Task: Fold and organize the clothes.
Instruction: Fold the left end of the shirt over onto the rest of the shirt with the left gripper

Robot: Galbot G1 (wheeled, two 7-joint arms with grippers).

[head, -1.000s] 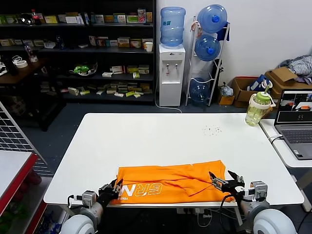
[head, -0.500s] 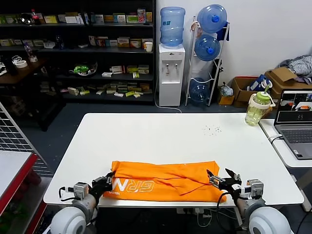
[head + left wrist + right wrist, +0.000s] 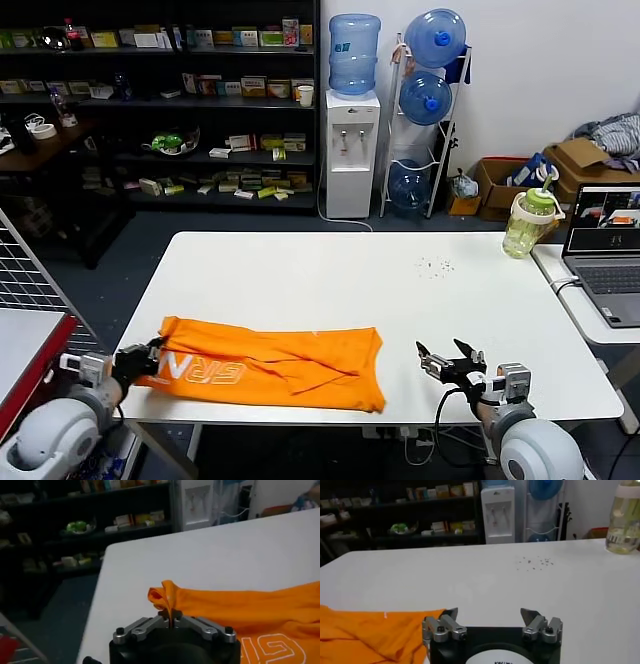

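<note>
The white worktop carries 1 orange T-shirt, folded into a long band near its front edge, toward 7 o'clock. The band's long axis runs from 9 to 3 o'clock, white lettering at the 9 o'clock end. There the left hand is clamped on a bunched corner of cloth. The right hand sits at 5 o'clock, fingers spread wide, holding nothing, clear of the shirt.

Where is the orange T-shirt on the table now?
In the head view the orange T-shirt lies at the white table's near-left edge, its left end pinched by the left hand; the open right hand is apart.
</note>
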